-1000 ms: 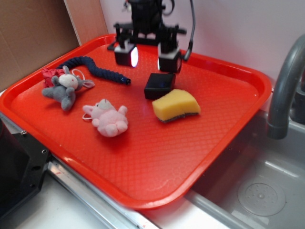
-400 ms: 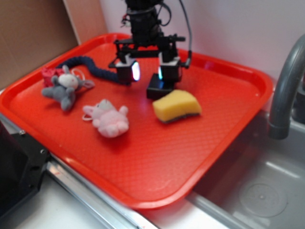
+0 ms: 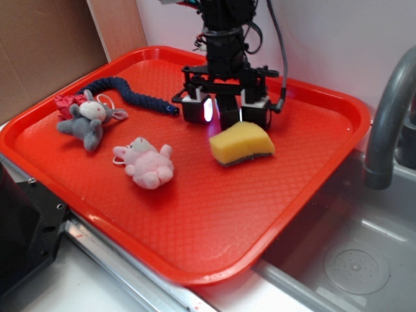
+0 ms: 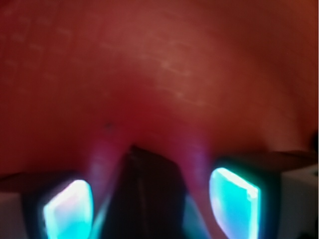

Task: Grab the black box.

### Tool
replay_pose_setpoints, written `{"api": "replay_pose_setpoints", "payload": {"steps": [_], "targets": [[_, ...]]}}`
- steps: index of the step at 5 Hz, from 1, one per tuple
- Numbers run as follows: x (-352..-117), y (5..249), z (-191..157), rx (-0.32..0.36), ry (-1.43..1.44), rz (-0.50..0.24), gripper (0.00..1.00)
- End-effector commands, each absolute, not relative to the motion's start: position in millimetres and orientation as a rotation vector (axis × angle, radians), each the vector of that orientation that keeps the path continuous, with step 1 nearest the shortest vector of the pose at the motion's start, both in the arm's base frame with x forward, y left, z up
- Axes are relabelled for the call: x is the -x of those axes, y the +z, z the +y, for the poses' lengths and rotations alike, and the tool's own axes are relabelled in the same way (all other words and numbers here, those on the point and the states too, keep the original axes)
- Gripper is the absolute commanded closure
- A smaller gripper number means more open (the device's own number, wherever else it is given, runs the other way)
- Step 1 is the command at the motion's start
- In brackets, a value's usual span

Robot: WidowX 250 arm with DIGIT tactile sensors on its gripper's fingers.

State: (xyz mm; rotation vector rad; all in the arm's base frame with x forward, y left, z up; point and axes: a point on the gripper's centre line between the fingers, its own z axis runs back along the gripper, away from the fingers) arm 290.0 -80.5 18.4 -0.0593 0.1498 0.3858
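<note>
Between spread claw (image 3: 225, 112) fingers, black box (image 3: 228, 118)

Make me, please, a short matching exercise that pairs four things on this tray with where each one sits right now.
Things:
1. black box
2. yellow sponge
3. pink plush
4. dark blue rope

Places:
A. curled at the tray's far left, by the grey plush
B. between the fingers of the open gripper
C. just in front of the gripper
D. mid-tray, between the grey plush and the sponge

Pairs: 1-B, 2-C, 3-D, 4-A
</note>
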Motion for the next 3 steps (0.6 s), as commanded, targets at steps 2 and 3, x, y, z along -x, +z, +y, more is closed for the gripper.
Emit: {"api": "replay_pose_setpoints", "payload": {"steps": [2,3], "targets": [[-287.7,60.4,-108.8,-0.027,0.274,0.073,1.00],[-276.9,80.2,-99.8,-0.023,0.210,0.079,1.00]]}}
